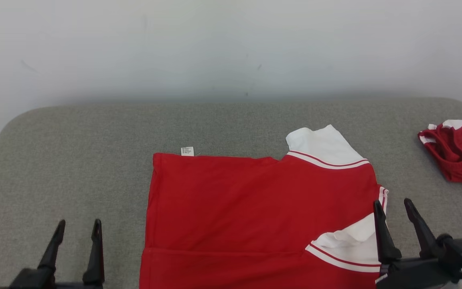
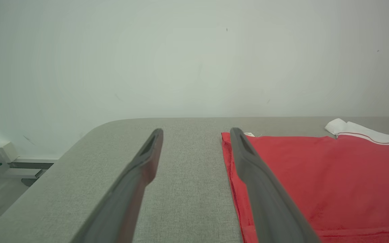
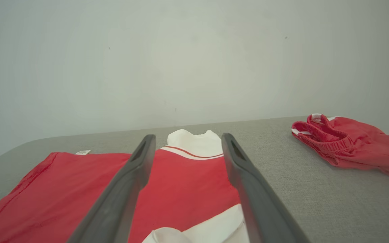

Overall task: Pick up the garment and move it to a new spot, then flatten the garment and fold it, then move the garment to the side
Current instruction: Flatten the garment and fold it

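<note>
I count two grippers, both nearest to me. The left gripper (image 1: 79, 221) holds its two dark fingers apart and grips nothing. It stands over bare surface just left of the one flat red cloth shirt with white striped sleeves (image 1: 231, 208).

The right gripper (image 1: 392, 202) also has its fingers apart and is empty. It stands at the shirt's right edge, beside the near white sleeve (image 1: 351, 245). It does not touch the cloth.

The shirt lies spread between the two grippers on the one grey fabric-covered table (image 1: 74, 160), sleeve end to my right. The second, far white sleeve (image 1: 323, 146) lies flat beyond the first. One small white label (image 1: 187, 151) projects at the shirt's far left corner.

One crumpled red-and-white garment (image 1: 459, 154) lies well apart at the far right of the table. One plain white wall (image 1: 215, 48) stands behind the table.
</note>
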Available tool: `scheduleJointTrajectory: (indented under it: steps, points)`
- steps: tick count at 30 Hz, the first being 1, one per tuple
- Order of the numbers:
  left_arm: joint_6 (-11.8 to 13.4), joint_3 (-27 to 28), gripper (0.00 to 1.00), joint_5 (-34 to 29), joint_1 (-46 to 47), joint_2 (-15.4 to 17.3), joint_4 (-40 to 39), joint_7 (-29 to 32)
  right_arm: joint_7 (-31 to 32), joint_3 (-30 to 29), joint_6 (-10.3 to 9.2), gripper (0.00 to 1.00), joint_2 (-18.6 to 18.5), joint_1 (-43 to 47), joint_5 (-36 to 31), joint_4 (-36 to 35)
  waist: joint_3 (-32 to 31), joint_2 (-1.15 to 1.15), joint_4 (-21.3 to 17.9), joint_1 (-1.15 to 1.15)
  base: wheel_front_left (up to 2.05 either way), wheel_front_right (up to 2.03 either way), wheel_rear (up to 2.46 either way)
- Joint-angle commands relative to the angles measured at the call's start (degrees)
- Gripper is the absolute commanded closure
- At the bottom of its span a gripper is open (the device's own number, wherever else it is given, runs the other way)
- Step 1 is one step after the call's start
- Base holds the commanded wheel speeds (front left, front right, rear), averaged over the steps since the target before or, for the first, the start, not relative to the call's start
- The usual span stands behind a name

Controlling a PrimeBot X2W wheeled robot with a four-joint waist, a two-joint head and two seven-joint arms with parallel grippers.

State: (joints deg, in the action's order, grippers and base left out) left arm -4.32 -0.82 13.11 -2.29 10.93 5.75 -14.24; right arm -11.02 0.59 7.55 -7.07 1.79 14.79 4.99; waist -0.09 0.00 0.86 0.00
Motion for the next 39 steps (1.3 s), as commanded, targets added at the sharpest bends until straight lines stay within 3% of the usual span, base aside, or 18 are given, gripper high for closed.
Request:
scheduleJointTrajectory:
  steps: [1,11,21,39]
  points:
    - [-0.44,0.27,0.0,0.56,2.32,0.93,0.23,0.7,0.86,0.13,-0.13,0.0,-0.79,-2.18,0.09,0.81,0.86,0.0,-0.33,0.0,0.0,0.0,0.0]
    - [-2.68,-1.99,0.0,5.41,20.8,7.35,3.61,8.68,6.03,2.98,-0.13,0.0,-5.11,-21.42,1.09,10.78,8.12,0.0,-1.69,0.0,0.0,0.0,0.0]
    - [-3.14,-9.26,0.0,12.12,37.07,11.61,11.87,16.59,9.94,7.3,-0.13,0.0,-8.69,-39.38,1.22,25.13,15.23,0.0,-3.27,0.0,0.0,0.0,0.0]
    - [-3.07,-24.17,0.0,26.54,51.99,16.51,18.46,35.86,18.8,18.59,-0.13,0.0,-10.34,-63.26,6.76,45.08,24.02,0.0,-2.29,0.0,0.0,0.0,0.0]
